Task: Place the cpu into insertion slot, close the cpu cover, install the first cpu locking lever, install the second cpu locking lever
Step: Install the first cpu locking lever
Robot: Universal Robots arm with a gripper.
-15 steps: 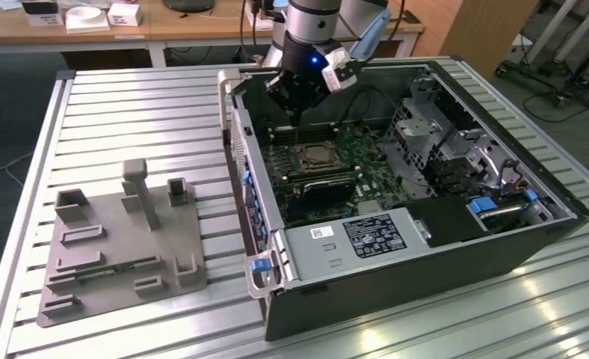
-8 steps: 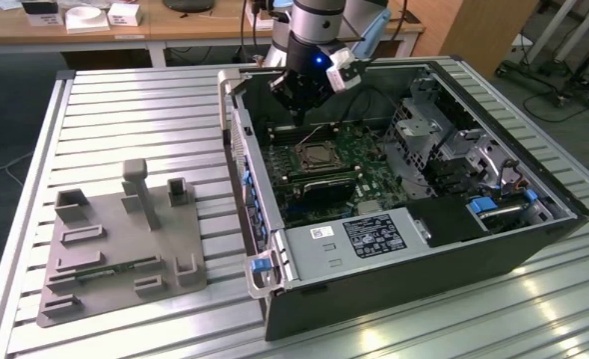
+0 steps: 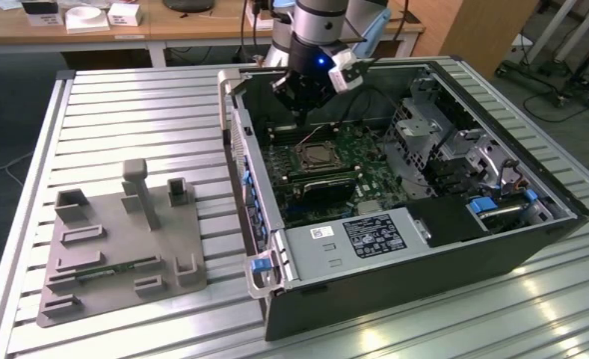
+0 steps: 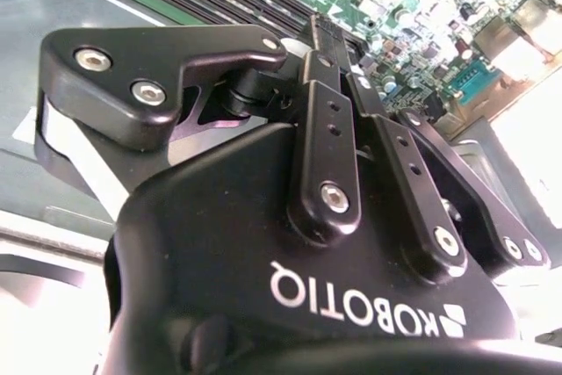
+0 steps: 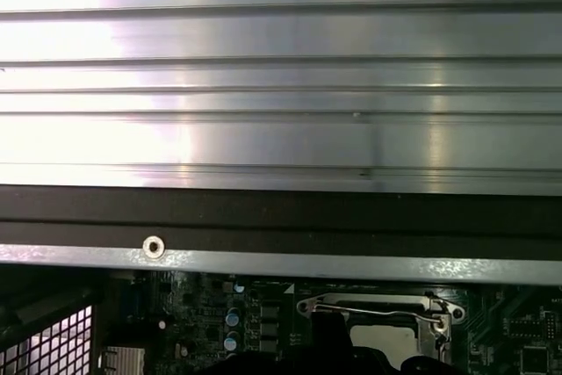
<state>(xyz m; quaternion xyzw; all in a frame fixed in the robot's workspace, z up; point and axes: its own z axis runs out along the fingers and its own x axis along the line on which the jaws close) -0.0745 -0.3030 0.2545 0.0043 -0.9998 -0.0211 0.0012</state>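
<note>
Black claw (image 4: pixel 327 28), tips pinched together, contents unclear, near the silvery-rimmed square insertion slot (image 3: pixel 320 155) amid green board (image 3: pixel 366 143).

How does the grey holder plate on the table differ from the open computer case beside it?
The computer case is black and much larger; the grey holder plate is low and pale. The case is an open box holding a green circuit board; the plate is a flat base with upright posts. The gripper hangs over the case, not the plate. Both rest on the ribbed metal table.
</note>
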